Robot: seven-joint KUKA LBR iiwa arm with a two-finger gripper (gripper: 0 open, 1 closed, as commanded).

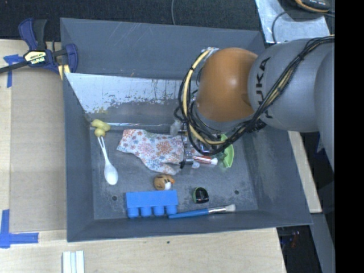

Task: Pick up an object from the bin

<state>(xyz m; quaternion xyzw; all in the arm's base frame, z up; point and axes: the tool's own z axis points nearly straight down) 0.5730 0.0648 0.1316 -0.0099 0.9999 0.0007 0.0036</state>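
My gripper (185,152) reaches down below the arm's orange cover, at the right end of a flower-patterned cloth (149,147) crumpled in the middle of the bin. Its tip touches or hangs just over the cloth's right edge; I cannot tell which. Right beside it, to the right, lies a small red and white tube (205,160). A green thing (228,156) lies past that, partly under the arm. A small brown and white lump (164,181) sits just below the cloth.
A white spoon next to a yellow lump lies at the left. Along the front wall are a blue block with round studs, a blue-handled brush (202,211) and a small black thing (201,195). The arm covers the bin's right rear.
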